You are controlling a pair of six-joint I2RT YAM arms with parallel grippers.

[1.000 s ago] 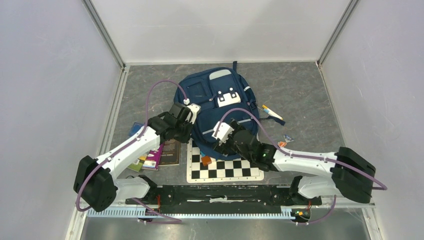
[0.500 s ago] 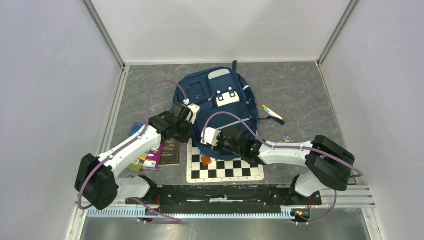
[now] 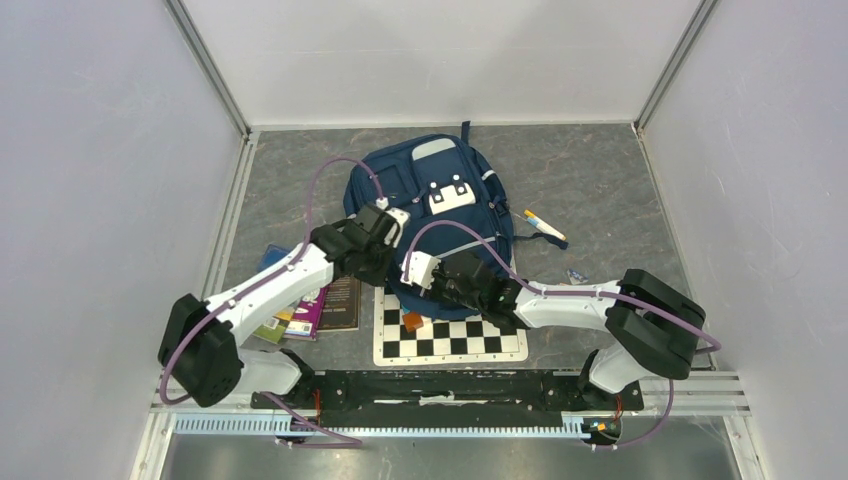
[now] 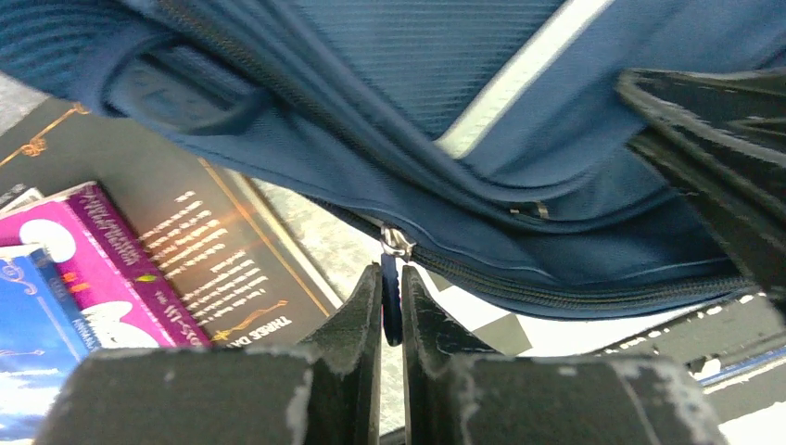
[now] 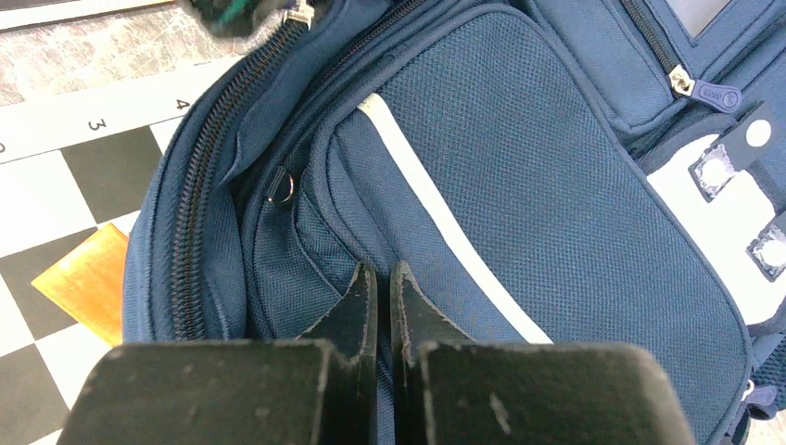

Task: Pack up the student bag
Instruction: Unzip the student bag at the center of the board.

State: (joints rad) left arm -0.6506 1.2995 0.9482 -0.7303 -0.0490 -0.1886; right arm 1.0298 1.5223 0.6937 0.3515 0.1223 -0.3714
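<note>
Student bag [image 3: 440, 195] lies flat mid-desk and its main zip looks closed. Left hand [image 4: 390, 281] is clamped on the zipper pull [image 4: 391, 315]. Right hand [image 5: 383, 278] is clenched against the bag front; can't tell if it has fabric. Books [image 3: 305, 310] and pens [image 3: 545, 225] are outside. Early stage: opening and all packing left.

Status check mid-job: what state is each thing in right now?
student bag: lying flat, front up.
main zipper: closed where visible.
left gripper: shut on the zipper pull.
right gripper: shut, tips against bag fabric.
books: closed, stacked flat.
chessboard: unfolded flat, bag overlapping its far edge.
</note>
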